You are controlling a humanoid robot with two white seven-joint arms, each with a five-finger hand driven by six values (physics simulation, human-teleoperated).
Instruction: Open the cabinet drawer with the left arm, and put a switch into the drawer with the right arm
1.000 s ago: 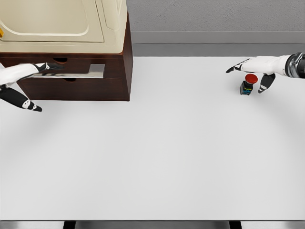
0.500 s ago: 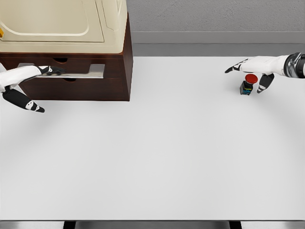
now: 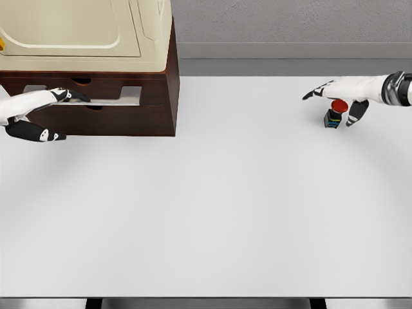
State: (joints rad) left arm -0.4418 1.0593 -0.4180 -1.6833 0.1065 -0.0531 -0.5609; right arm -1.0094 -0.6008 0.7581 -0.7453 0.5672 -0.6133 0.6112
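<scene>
1. While the drawer shows no clear gap from the cabinet face, we list first the dark brown wooden cabinet at the table's far left, carrying a cream-coloured appliance on top.
2. Drawer front: a long flat silver handle bar runs left to right across the dark brown drawer front. Its long axis lies across our view, so the pull must come toward the robot.
3. Left hand: white with black finger joints, entering from the left edge. Its upper fingers reach onto the left end of the handle bar; the lower digit lies below and apart, in front of the cabinet face. We judge it hooked on the bar, not clenched, though a firm grip cannot be confirmed.
4. Switch: a small push-button switch with red cap and black body, upright on the white table, far right, well apart from the cabinet.
5. Right hand: fingers spread, released, hovering just above and around the switch, forefinger pointing left, thumb down beside it. It holds nothing.
6. Governing relation: the switch sits directly under the right hand, the far nearer one, while the drawer lies far to its left.
</scene>
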